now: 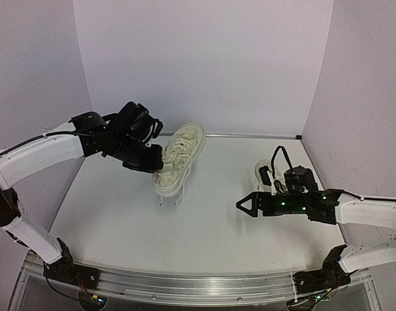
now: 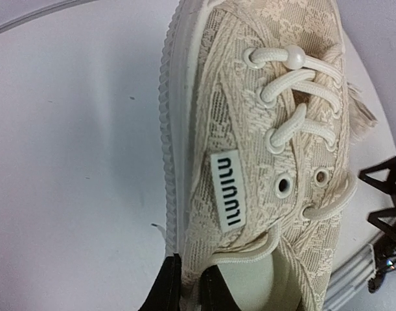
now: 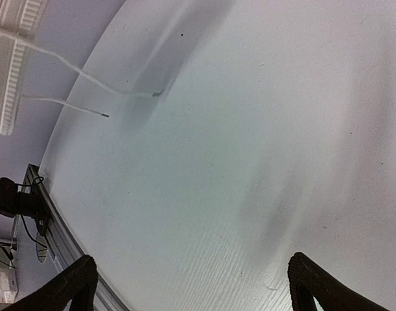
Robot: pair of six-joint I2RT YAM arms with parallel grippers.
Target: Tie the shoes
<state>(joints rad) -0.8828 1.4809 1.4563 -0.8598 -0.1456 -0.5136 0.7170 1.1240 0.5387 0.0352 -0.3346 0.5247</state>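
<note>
One cream shoe (image 1: 177,155) is pinched at the side of its heel collar by my left gripper (image 1: 153,162), which holds it tilted with the toe toward the back wall. In the left wrist view the black fingers (image 2: 166,288) clamp the fabric wall of this shoe (image 2: 262,149) by the heel opening. Two thin lace ends (image 1: 163,199) hang from it to the table. The second shoe (image 1: 263,173) lies at the right, mostly hidden behind my right arm. My right gripper (image 1: 245,205) is open and empty over the bare table (image 3: 236,162), well right of the held shoe.
The right wrist view shows the held shoe's ribbed sole (image 3: 8,58) at the top left and its two lace ends (image 3: 104,84) trailing. A metal rail (image 1: 185,285) runs along the table's near edge. White walls enclose the back and sides.
</note>
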